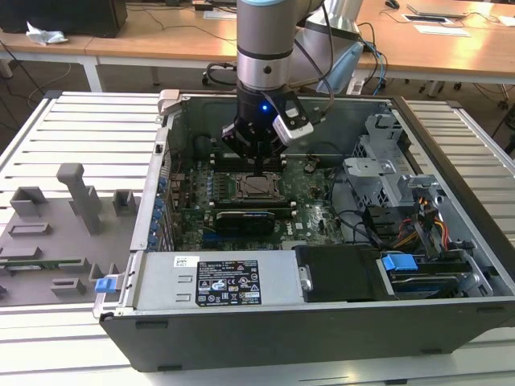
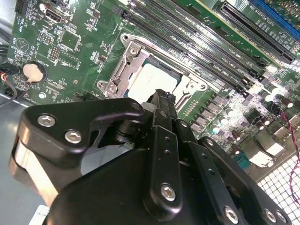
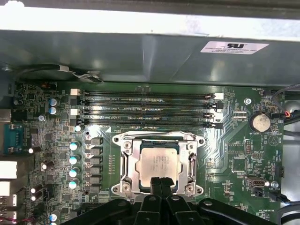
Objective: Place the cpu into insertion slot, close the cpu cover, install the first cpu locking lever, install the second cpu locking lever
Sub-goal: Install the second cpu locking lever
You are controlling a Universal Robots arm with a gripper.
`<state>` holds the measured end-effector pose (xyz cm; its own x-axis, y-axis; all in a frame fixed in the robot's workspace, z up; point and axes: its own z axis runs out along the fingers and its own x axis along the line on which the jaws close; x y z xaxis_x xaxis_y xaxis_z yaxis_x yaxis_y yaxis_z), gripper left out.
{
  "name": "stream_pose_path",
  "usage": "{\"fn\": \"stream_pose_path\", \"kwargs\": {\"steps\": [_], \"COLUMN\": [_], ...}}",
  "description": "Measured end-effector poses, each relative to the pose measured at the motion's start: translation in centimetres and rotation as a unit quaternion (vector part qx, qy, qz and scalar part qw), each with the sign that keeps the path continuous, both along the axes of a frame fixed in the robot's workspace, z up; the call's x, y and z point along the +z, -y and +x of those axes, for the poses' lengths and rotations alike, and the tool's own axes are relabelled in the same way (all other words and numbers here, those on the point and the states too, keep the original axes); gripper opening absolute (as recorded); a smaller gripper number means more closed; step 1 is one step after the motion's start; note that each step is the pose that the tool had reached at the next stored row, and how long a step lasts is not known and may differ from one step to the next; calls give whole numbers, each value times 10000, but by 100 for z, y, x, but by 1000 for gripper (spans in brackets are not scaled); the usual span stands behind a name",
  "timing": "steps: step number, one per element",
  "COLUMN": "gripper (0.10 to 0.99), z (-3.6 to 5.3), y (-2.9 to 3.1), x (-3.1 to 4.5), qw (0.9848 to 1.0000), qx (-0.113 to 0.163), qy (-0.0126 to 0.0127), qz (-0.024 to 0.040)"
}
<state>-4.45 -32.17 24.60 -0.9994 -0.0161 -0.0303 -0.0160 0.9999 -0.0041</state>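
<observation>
The cpu [image 3: 159, 161] lies flat in the insertion slot [image 3: 157, 142], silver-grey face up; it also shows in the second wrist view [image 2: 149, 78]. The cpu cover [image 3: 131, 161] lies down around it as a silver frame, with the chip showing through its window. My gripper [image 3: 161, 181] is shut, its two black fingertips pressed together with nothing between them. The tips stand just over the edge of the cpu and the cover's frame. In the exterior view the gripper [image 1: 256, 165] hangs straight down over the socket inside the open computer case.
Long memory slots [image 3: 150, 110] run beside the socket, with the case wall [image 3: 140, 56] behind them. A row of capacitors [image 3: 73, 159] and a coin battery [image 3: 259, 123] flank it. A black card [image 1: 249, 217], power supply [image 1: 217, 281] and drive cage [image 1: 386, 177] crowd the case.
</observation>
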Motion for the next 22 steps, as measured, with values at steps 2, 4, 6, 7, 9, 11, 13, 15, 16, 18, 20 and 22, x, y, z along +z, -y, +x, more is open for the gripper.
{"fn": "stream_pose_path", "kwargs": {"steps": [2, 4, 6, 7, 9, 11, 13, 15, 16, 18, 20, 22], "gripper": [106, 106, 106, 106, 106, 106, 106, 106, 106, 106, 106, 106], "z": [0, -1, 0, -1, -1, -1, -1, -1, -1, -2, -3, -4], "y": [0, 8, 26, 43, 63, 85, 100, 127, 136, 188, 221, 255], "x": [2, 5, 4, 3, 4, 4, 4, 4, 4, 3, 3, 4], "qw": [10000, 10000, 10000, 10000, 10000, 10000, 10000, 10000, 10000, 10000, 10000, 10000], "qx": [0, 0, 0, 0, 0, 0, 0, 0, 0, 0, 0, 0], "qy": [0, -1, 0, 0, 0, 0, 0, 0, 0, 0, 0, 0], "qz": [0, -2, 0, 0, 0, 0, 0, 0, 0, 0, 0, 0]}}
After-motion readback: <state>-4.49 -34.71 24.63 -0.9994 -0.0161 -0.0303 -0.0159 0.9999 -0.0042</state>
